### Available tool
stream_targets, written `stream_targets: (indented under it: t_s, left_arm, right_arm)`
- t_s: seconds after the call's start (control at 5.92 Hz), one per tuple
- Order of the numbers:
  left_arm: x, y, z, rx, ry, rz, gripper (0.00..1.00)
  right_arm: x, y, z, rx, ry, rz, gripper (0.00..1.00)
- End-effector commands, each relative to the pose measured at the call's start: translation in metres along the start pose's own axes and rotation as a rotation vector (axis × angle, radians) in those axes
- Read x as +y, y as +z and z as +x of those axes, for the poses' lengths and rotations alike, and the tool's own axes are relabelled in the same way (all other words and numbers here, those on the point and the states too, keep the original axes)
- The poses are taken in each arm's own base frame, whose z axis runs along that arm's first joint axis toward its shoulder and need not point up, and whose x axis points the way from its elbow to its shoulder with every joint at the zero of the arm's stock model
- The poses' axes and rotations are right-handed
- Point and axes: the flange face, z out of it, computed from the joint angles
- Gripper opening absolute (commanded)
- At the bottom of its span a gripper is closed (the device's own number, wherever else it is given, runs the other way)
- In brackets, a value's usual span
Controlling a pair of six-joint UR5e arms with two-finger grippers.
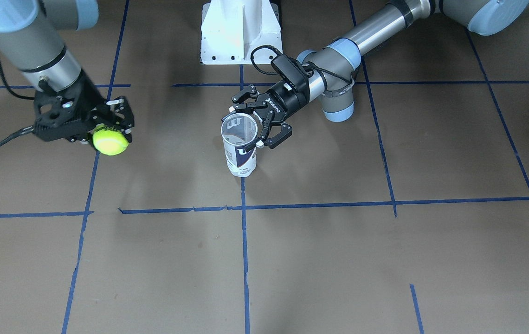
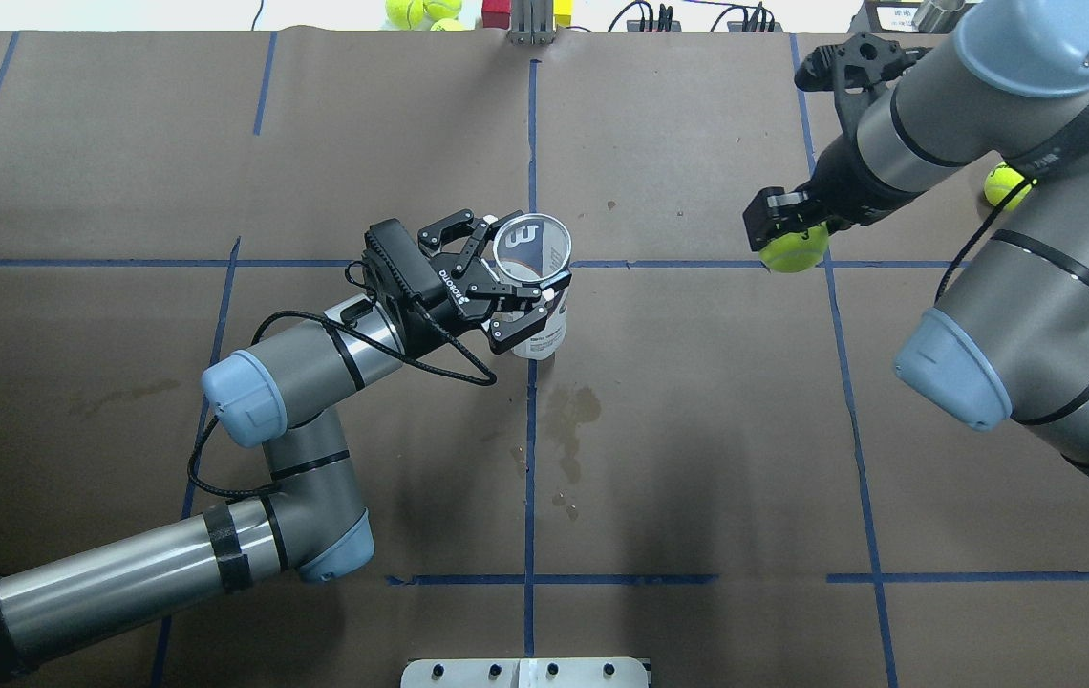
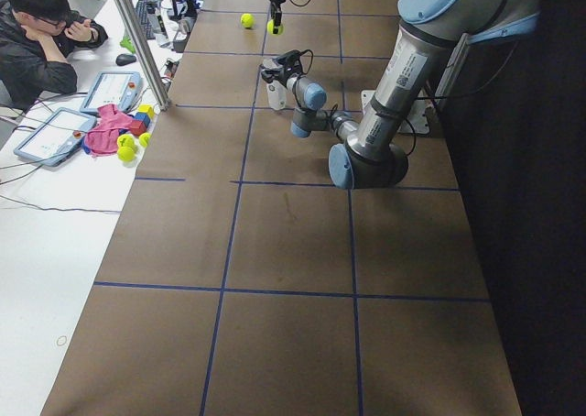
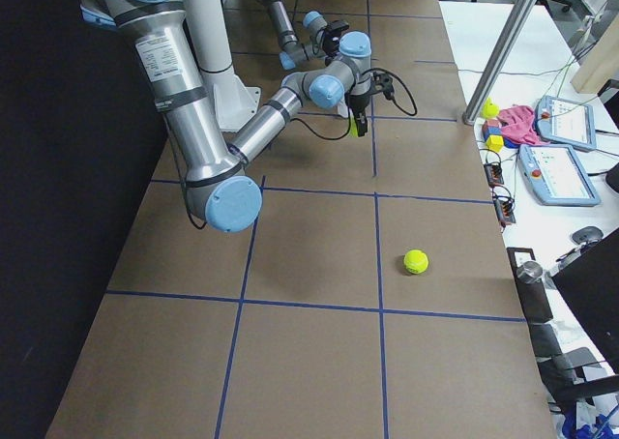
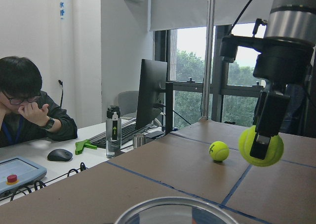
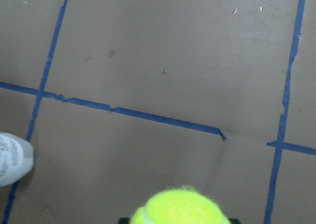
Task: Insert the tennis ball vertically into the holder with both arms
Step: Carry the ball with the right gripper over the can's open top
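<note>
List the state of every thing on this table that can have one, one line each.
Can: upright, held just above the table, top open, empty as far as shows.
Left gripper: closed around the can near its rim.
Right gripper: shut on a tennis ball.
Held tennis ball: lifted off the table, away from the can.
Loose tennis ball: lying on the table, untouched.

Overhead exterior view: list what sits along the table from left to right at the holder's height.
Left gripper → holder it is closed on → right gripper → the tennis ball it grips → loose tennis ball behind the right arm.
</note>
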Motion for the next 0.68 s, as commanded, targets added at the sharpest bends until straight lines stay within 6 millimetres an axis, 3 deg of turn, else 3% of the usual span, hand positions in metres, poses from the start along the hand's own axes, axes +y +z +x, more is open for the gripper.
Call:
stream_targets:
  t_s: [0.0,0.51]
  left_arm:
    - [0.007,-0.003,0.002,0.002,-0.001,-0.011,0.86]
    - [0.011,-0.004,0.005,0.005,-0.003,-0.017,0.86]
  right_arm:
    - [0.010,-0.023,-0.027,-0.039,0.023,0.013,0.36]
    - [0.002,-0.058,-0.084,-0.062,0.085,0.001,0.36]
